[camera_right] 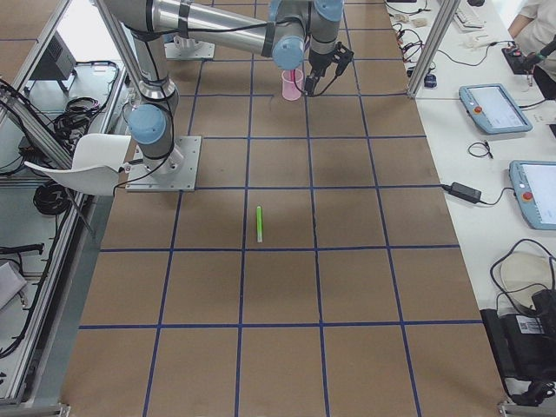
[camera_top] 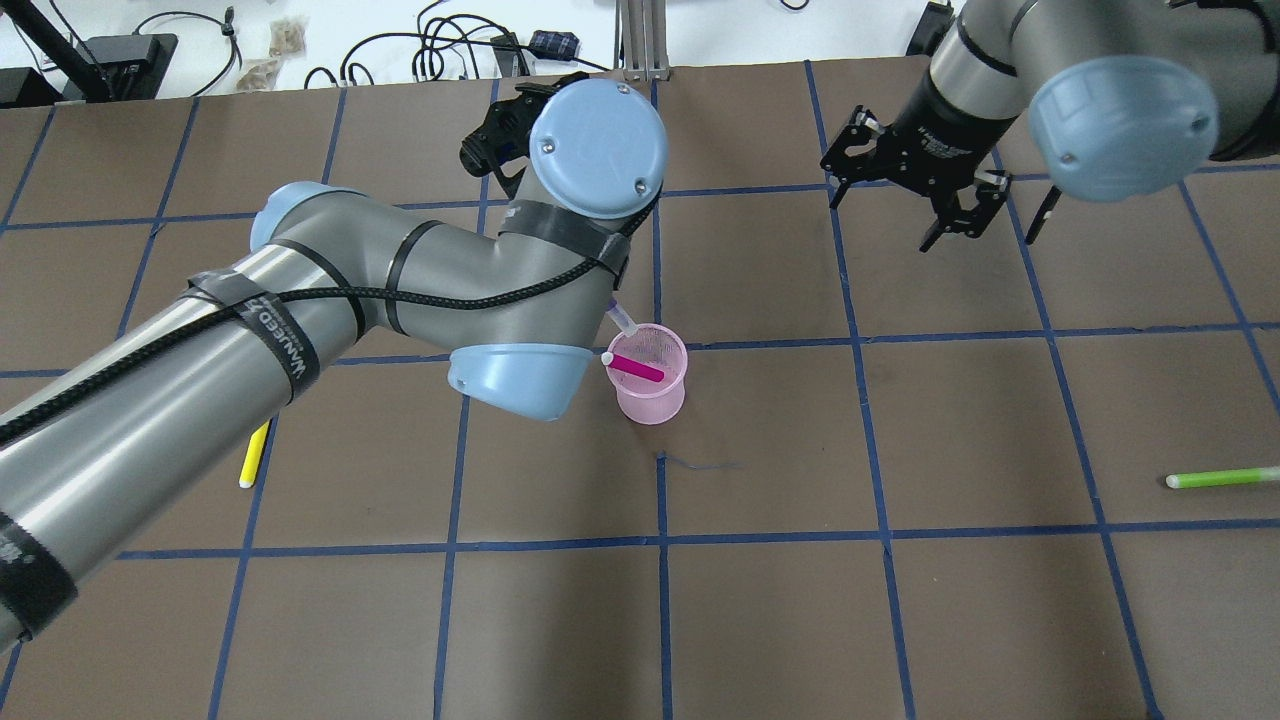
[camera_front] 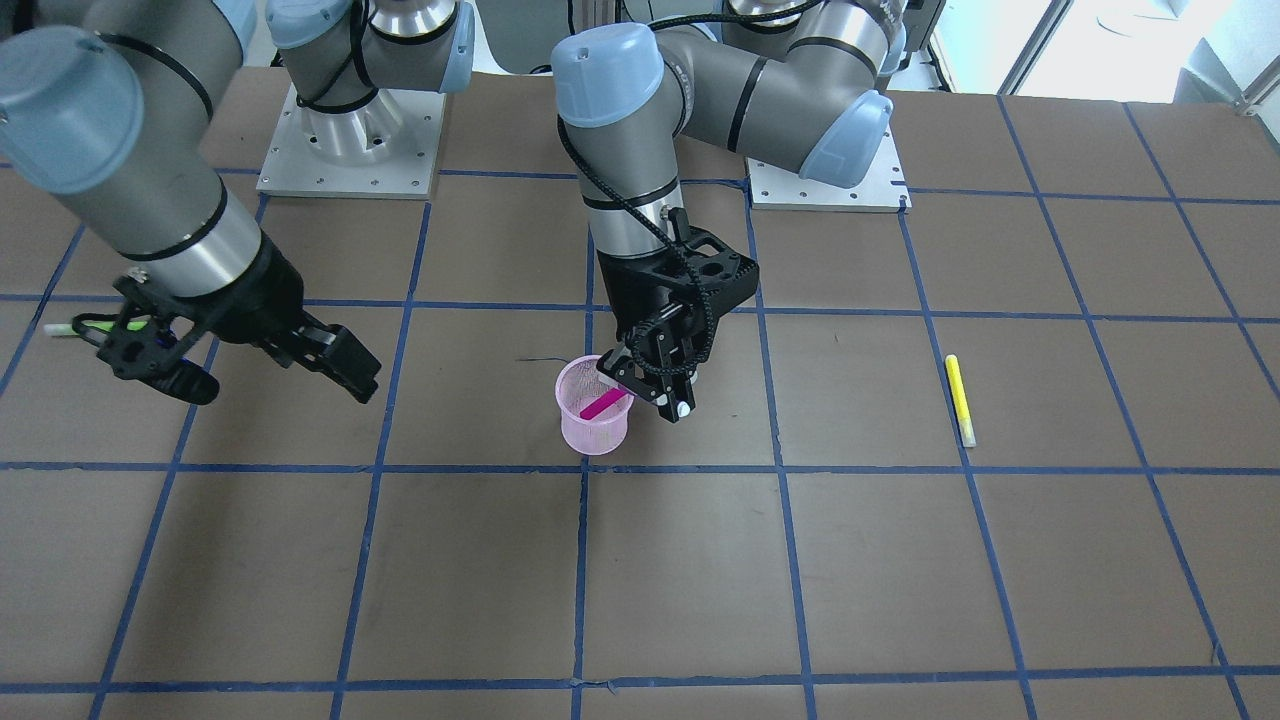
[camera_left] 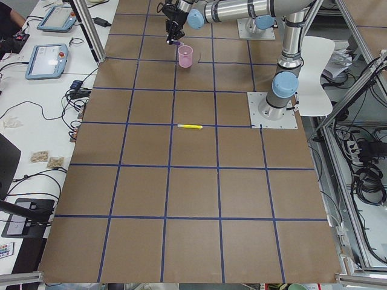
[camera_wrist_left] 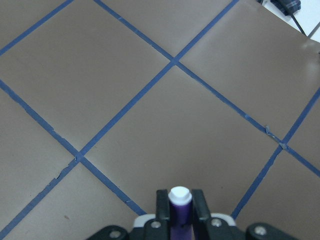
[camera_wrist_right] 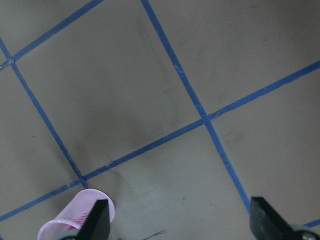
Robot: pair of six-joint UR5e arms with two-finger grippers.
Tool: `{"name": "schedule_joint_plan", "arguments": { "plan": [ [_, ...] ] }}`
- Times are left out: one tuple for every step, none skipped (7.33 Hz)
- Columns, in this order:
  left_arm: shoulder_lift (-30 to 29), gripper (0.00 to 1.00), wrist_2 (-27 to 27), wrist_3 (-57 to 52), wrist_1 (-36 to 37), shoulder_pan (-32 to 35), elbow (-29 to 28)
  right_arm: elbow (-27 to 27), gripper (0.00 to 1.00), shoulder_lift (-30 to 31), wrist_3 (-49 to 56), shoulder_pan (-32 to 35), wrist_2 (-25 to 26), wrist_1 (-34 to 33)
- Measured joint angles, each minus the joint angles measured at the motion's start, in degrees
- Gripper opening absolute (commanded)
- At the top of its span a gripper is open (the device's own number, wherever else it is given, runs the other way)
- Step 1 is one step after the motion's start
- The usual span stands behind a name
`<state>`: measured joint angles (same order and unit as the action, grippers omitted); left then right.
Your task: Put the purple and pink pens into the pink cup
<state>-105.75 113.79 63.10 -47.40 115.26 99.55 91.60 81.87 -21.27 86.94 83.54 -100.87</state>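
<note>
Overhead exterior view: left gripper (camera_front: 655,388) is clamped on a purple pen with white cap (camera_wrist_left: 180,211). Pen's long axis steep, slanting down to rim of pink translucent mesh cup (camera_top: 655,402) on cup's robot-left side. Cup upright around mid-worktop, well clear of all edges. Pink pen (camera_top: 640,370) already leaning inside. Left arm stretched over worktop, wrist bent down just beside cup. Right gripper (camera_front: 270,378) has fingers spread and empty, well apart from cup toward operators' edge. Judgement: left arm does the drop. Lower end likely needs centring over cup mouth first.
</note>
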Motion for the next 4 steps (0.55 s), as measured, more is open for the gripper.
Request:
{"name": "schedule_joint_plan", "arguments": {
  "plan": [
    [-1.23,0.00,1.40,0.77,0.25,1.28,0.13,-1.43,1.00,2.06,4.71,-0.29,3.56,1.31],
    [-2.46,0.00,2.37,1.17,0.36,2.19,0.17,-2.17,1.00,4.03,7.62,-0.37,5.30,1.82],
    [-3.56,0.00,2.76,1.31,0.42,3.17,0.19,-2.48,1.00,5.76,9.51,-0.40,5.99,1.97],
    [-4.51,0.00,2.93,1.37,0.45,4.13,0.18,-2.57,1.00,6.98,10.45,-0.37,6.26,2.29]
  ]
}}
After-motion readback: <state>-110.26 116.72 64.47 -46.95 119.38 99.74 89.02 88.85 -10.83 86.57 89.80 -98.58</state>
